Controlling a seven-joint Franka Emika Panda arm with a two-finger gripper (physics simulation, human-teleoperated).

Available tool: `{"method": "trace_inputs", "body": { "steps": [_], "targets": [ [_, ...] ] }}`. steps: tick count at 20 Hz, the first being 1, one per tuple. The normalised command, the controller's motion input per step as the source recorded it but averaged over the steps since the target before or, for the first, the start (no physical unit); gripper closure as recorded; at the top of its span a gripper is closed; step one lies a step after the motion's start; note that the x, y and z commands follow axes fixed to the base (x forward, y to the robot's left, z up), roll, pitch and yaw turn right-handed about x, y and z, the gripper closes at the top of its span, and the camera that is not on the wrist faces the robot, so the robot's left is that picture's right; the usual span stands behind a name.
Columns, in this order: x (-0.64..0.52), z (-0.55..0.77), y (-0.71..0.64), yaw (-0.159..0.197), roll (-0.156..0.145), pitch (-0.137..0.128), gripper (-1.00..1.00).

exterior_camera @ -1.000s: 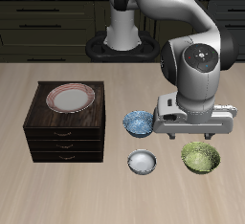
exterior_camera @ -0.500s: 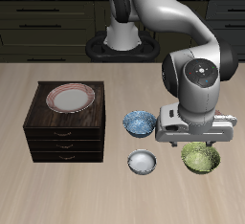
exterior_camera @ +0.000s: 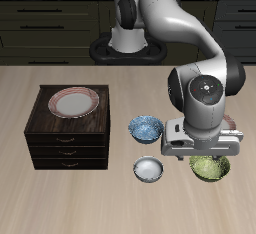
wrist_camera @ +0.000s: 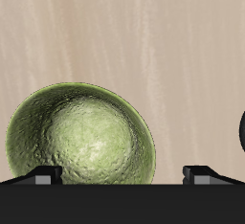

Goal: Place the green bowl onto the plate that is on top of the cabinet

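The green bowl sits on the table near the front edge, partly hidden by my gripper, which is just above it. In the wrist view the green bowl is close below the gripper. The jaws stand open and empty, one finger over the bowl's inside and the other beyond its rim. The plate with the pinkish-red rim lies on top of the dark-brown cabinet, well away across the table.
A blue-and-white patterned bowl stands between the cabinet and my gripper. A plain white-grey bowl stands nearer the front edge, beside the green bowl. The robot's base is at the table's back.
The gripper has come down toward the green bowl and moved a little nearer the front edge, now covering part of it. The bowls, plate and cabinet have not moved.
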Motion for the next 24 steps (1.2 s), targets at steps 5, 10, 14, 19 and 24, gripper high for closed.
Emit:
{"method": "trace_inputs", "body": {
  "steps": [5, 10, 14, 19, 24],
  "targets": [
    [0.01, -0.15, 0.04, 0.004, 0.01, 0.025, -1.0],
    [-0.04, -0.23, 0.07, 0.019, 0.026, 0.024, -1.0],
    [-0.04, -0.3, 0.05, -0.012, 0.015, 0.055, 1.0],
    [-0.01, -0.07, 0.07, -0.014, 0.026, 0.017, 1.0],
    [0.0, 0.15, -0.04, -0.006, 0.006, -0.027, 1.0]
  ]
}}
